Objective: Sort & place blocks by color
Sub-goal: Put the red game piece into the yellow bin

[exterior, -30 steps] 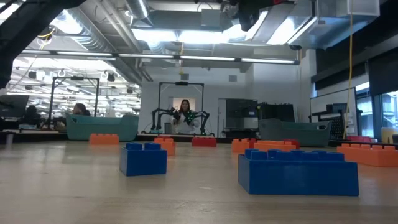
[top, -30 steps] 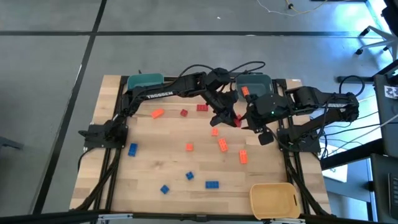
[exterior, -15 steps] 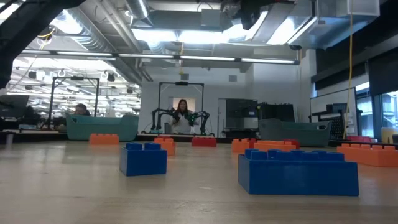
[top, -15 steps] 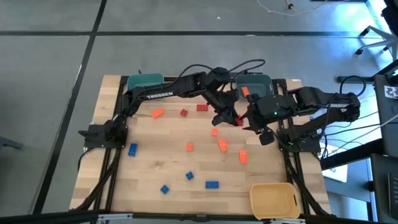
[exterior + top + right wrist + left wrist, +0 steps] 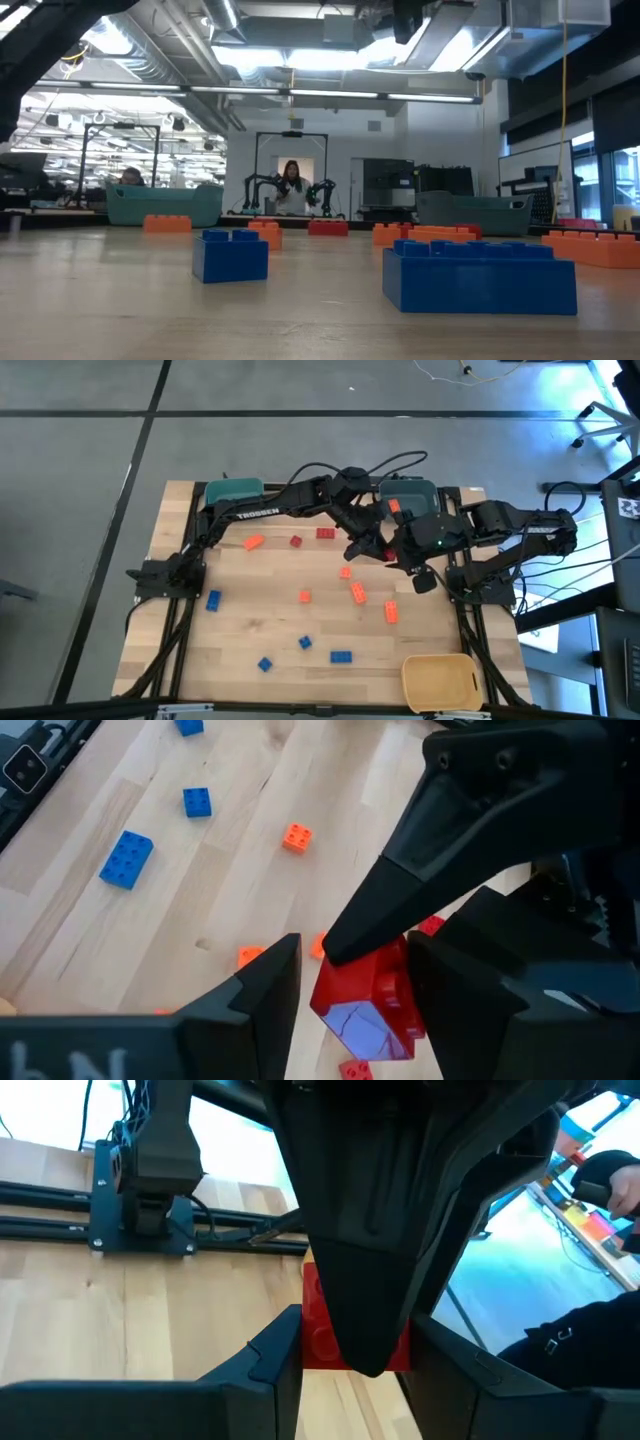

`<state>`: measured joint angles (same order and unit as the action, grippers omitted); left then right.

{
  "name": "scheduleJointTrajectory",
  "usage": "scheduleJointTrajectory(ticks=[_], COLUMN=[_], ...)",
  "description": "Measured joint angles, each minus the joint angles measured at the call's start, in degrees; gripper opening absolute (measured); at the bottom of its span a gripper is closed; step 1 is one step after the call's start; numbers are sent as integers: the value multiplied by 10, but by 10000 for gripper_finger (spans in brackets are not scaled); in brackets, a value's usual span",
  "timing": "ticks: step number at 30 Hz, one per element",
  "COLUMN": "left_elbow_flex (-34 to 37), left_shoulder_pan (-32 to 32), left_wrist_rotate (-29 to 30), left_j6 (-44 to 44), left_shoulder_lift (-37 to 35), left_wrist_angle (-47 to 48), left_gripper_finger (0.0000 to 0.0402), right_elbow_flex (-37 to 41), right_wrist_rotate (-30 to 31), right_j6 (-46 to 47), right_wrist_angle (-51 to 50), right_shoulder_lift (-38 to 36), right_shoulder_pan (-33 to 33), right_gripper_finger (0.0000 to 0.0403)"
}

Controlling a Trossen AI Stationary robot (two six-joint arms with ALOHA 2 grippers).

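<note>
Above the table's middle right, a red block (image 5: 381, 553) is held in the air where my two grippers meet. My left gripper (image 5: 372, 547) reaches in from the far left and is shut on it; its wrist view shows the block (image 5: 322, 1335) between its fingers. My right gripper (image 5: 402, 552) comes from the right, open, with its fingers (image 5: 272, 982) standing on either side of the same block (image 5: 358, 1005). Orange blocks (image 5: 357, 592), red blocks (image 5: 325, 533) and blue blocks (image 5: 341, 656) lie scattered flat on the wood. My left gripper pinches the red block between its two fingers on two opposite side faces (image 5: 308, 1342). The fingers come nearly level from the table's left. The block is clear of the table. Whether my right gripper touches the block, I cannot tell; a thin gap shows beside one finger.
A teal bin (image 5: 233, 490) stands at the far left. A grey-blue bin (image 5: 410, 490) at the far right has an orange block in it. A yellow bin (image 5: 440, 680) sits at the near right corner. Both arms crowd the middle right.
</note>
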<state>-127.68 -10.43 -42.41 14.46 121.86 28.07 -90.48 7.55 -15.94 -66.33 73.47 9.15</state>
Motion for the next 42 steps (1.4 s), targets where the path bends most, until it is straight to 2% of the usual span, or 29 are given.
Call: scheduleJointTrajectory(ticks=[11,18,24,29,35,42], left_elbow_flex=[0,0,0,-2,-2,-2], left_shoulder_pan=[1,1,1,1,-2,-2], left_wrist_rotate=[-1,-3,-4,6,20,92], left_j6=[10,4,2,-3,-58,-114], left_shoulder_lift=[0,0,0,-3,-4,-4], left_wrist_angle=[11,10,23,81,182,273], left_gripper_finger=[129,165,173,174,175,176], right_elbow_flex=[0,0,1,2,2,2], right_wrist_rotate=[6,2,2,2,12,-25], right_j6=[5,5,5,6,10,55], right_wrist_angle=[1,3,2,-3,-34,-50], right_shoulder_lift=[0,-1,0,0,0,0], right_shoulder_pan=[0,0,0,0,-2,28], right_gripper_finger=[112,111,109,109,109,109])
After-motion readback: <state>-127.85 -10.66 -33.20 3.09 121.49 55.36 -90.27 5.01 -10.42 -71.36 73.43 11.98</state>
